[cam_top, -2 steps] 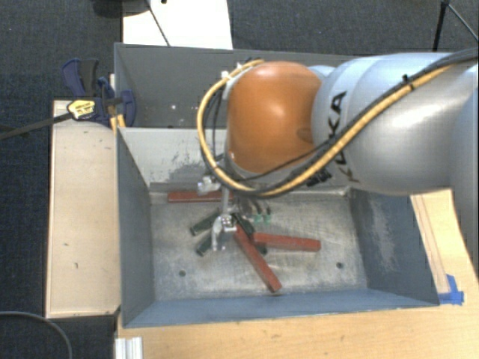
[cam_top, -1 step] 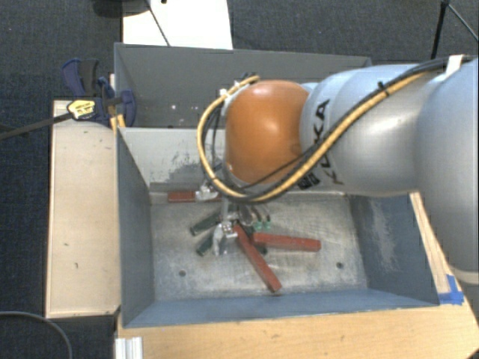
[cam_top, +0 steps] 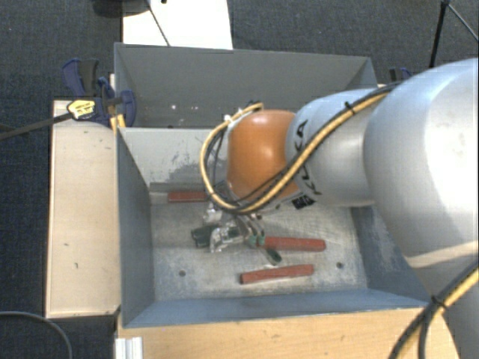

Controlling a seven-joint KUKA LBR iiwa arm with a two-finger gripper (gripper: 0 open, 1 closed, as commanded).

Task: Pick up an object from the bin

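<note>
Dark floor [cam_top: 30,51] lies around a grey metal bin [cam_top: 135,223]. Left of the middle, a flat red-brown stick [cam_top: 187,196] lies by the back wall. A small dark green lump [cam_top: 200,235] sits mid-frame, just beside the gripper [cam_top: 232,234], which is low over the bin's bottom. I cannot tell if the gripper is spread or pressed together. To its right lie a second red-brown stick [cam_top: 296,243] and, lower, a third red-brown stick [cam_top: 277,275].

Black lettering [cam_top: 300,134] on the silver arm [cam_top: 374,155] — crossed by a cable [cam_top: 329,122], unreadable.
</note>
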